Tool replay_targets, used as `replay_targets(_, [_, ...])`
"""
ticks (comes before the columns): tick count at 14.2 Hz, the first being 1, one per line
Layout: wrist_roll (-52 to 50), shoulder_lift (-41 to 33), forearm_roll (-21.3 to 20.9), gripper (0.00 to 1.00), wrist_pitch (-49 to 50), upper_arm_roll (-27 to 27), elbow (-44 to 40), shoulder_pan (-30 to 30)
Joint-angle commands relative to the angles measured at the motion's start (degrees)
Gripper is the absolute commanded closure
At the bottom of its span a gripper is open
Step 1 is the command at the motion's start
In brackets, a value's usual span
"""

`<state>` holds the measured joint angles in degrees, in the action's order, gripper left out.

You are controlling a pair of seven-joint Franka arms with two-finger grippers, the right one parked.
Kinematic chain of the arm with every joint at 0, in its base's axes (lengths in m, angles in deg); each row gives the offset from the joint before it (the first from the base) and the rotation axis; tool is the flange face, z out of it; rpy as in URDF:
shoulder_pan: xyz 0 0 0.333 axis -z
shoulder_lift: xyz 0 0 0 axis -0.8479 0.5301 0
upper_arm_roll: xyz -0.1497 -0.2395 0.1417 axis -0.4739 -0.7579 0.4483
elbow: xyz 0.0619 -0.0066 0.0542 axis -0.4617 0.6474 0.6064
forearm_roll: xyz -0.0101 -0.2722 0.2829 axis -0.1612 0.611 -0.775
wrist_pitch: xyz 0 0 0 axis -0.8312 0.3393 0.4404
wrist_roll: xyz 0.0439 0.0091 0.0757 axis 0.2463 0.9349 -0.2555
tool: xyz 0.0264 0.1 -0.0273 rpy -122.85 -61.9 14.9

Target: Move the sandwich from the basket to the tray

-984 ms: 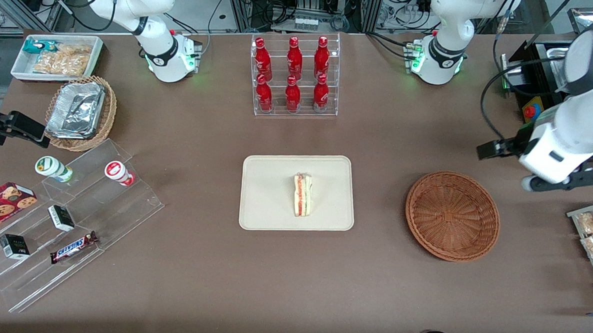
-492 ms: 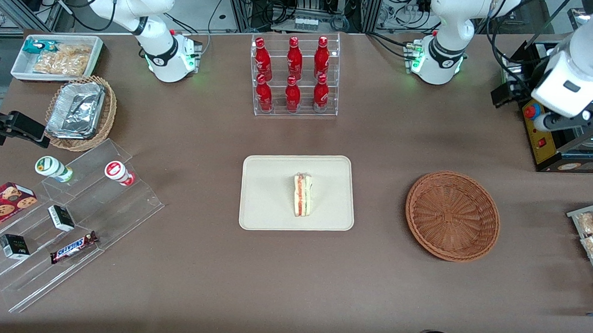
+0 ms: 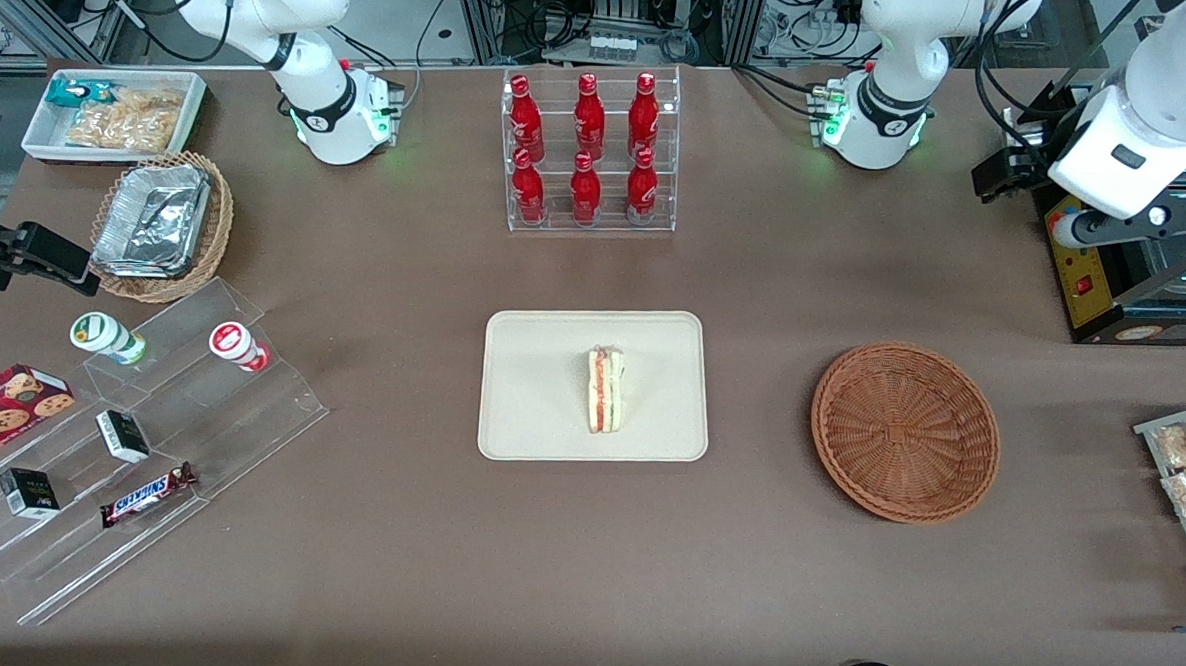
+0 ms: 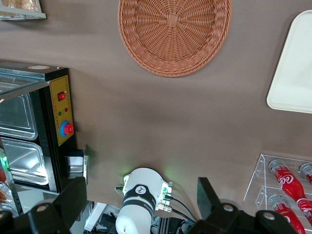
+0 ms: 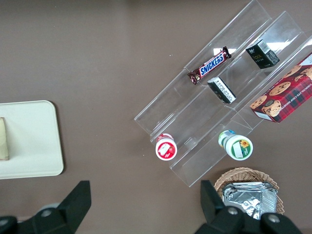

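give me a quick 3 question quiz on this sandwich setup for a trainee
1. True or false: the sandwich lies in the reddish-brown wicker basket.
2. Multiple choice: the left gripper is
A. open and holding nothing, raised near the control box at the working arm's end of the table
B. shut on the sandwich
C. resting inside the basket
3. Fill in: the acrylic rack, farther from the front camera than the cream tray, holds ___ red cola bottles.

Key
1. False: it lies on the tray, and the basket holds nothing.
2. A
3. six
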<state>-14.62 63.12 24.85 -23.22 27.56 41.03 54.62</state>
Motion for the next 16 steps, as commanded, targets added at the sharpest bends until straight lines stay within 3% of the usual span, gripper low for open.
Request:
replay_targets(1, [-0.2,1.4,1.0,0.0,0.0,0.1,-1.4,0.0])
replay_targets(7, [3.5,3.1,1.4,0.0,-8.4,0.4,-0.5,-0.5])
replay_targets(12, [14.6,4.5,-1.8,0.0,-10.1,0.5,-1.0,-0.4])
replay_targets(16, [12.9,5.2,-1.5,0.0,-11.0,0.5,-1.1,-0.5])
